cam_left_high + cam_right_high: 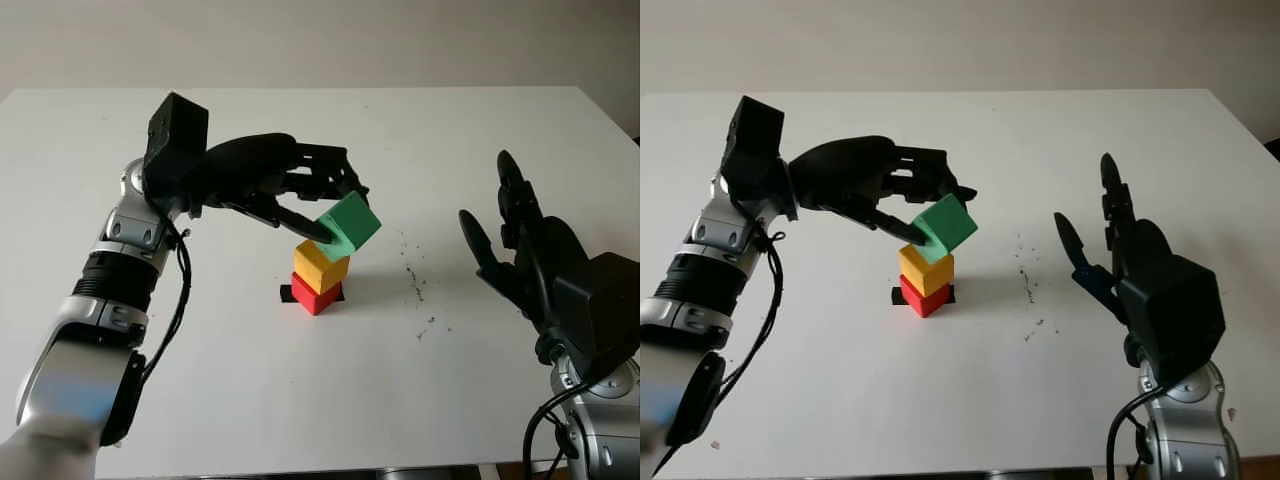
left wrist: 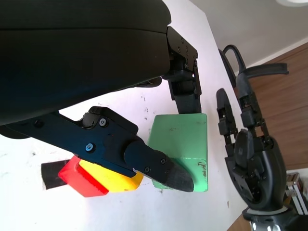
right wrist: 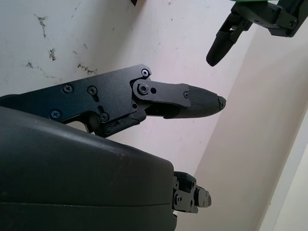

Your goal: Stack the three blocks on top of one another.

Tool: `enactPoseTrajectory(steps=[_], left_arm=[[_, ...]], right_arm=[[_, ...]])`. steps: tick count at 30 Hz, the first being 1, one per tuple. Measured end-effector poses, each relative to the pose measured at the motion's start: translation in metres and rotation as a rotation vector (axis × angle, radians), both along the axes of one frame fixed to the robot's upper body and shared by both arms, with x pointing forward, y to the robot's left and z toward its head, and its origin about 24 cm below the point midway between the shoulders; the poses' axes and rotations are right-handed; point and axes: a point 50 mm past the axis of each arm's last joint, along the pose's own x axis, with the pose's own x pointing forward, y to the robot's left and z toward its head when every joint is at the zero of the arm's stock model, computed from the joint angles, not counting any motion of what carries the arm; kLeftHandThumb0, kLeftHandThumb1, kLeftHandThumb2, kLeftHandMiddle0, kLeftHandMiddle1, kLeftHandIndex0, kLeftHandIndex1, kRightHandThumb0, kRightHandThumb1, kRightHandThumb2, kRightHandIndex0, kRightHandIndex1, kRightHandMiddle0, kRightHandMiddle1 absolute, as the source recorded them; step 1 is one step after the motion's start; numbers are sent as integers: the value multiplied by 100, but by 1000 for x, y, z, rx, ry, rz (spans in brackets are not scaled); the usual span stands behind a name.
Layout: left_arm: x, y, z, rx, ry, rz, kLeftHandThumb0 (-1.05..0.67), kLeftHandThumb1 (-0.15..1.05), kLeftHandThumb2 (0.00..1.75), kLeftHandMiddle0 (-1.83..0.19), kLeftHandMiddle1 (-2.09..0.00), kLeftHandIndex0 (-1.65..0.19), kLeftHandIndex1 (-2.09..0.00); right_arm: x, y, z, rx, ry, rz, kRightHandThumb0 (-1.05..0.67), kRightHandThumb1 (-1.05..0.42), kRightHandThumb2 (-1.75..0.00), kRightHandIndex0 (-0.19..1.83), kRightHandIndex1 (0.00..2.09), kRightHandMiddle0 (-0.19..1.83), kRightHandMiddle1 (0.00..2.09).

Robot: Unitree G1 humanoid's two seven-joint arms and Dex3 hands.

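Observation:
A yellow block (image 1: 320, 266) sits on a red block (image 1: 315, 296) near the middle of the white table (image 1: 250, 400). My left hand (image 1: 325, 208) is shut on a green block (image 1: 350, 224), which is tilted just above and to the right of the yellow block's top; I cannot tell whether they touch. In the left wrist view the green block (image 2: 183, 149) is pinched between a finger (image 2: 149, 161) and the fingers behind it. At the right, my right hand (image 1: 510, 240) is open and raised off the table, apart from the stack.
A small black mark (image 1: 288, 293) lies under the red block. Dark specks (image 1: 415, 285) dot the table between the stack and my right hand. The table's far edge meets a pale wall.

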Motion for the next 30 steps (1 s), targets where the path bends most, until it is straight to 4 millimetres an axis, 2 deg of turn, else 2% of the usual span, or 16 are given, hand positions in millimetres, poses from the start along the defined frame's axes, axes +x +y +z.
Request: enactPoseTrajectory(steps=[13,30], left_arm=[[4,12,-8,54,-30,69,-43,105,6,-24,-6,-32,-156],[6,15,-14,68,-29,86,-45,104,5,-23,-5,-35,-150]], right_arm=[[0,-1,0,3,2,5,-65,-105,-48,-12,6,-8,5],[0,-1,0,6,13,0,-65,-105,-48,-14,5,-8,5]])
